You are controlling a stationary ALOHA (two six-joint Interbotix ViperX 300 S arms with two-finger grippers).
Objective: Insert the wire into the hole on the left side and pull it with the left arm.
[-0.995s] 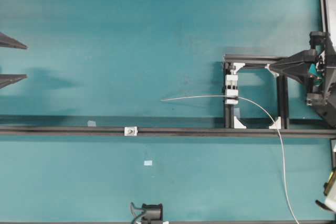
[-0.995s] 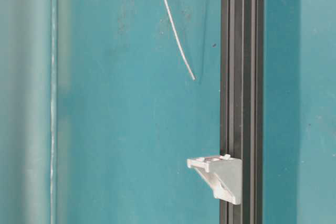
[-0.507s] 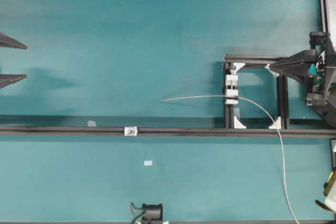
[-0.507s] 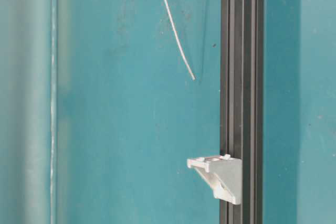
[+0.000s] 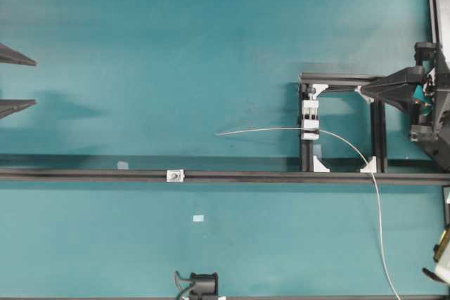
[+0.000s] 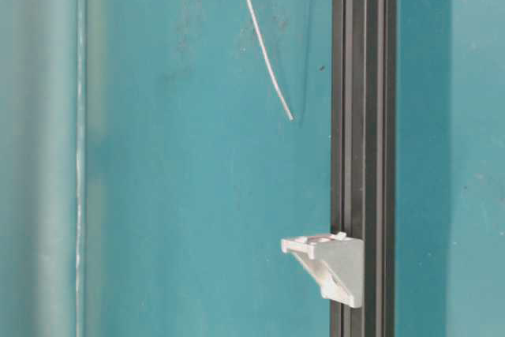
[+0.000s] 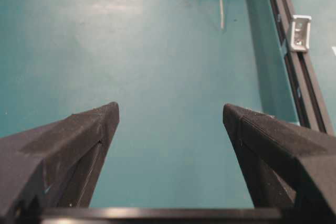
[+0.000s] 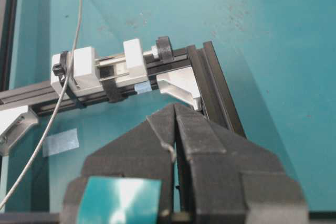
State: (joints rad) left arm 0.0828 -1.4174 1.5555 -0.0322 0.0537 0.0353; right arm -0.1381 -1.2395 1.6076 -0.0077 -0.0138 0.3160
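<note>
The thin silver wire (image 5: 267,129) runs up from the table's front right in a wide curve and crosses the small white block (image 5: 310,116) on the black square frame (image 5: 337,77). I cannot make out the hole itself. The wire's free end (image 5: 218,133) lies on the mat left of the block. My left gripper (image 5: 35,83) is far to the left, open and empty. In the left wrist view the wire end (image 7: 221,3) lies well ahead of the left gripper (image 7: 170,107). My right gripper (image 5: 362,90) is shut on nothing at the frame's far right corner. The right wrist view shows its tip (image 8: 176,106) near the block (image 8: 94,69) and wire (image 8: 68,77).
A long black rail (image 5: 211,175) crosses the table with a small white bracket (image 5: 175,175) on it. White corner brackets (image 5: 320,165) sit in the frame. A bit of pale tape (image 5: 198,218) lies on the mat. A black clamp (image 5: 200,284) stands at the front edge.
</note>
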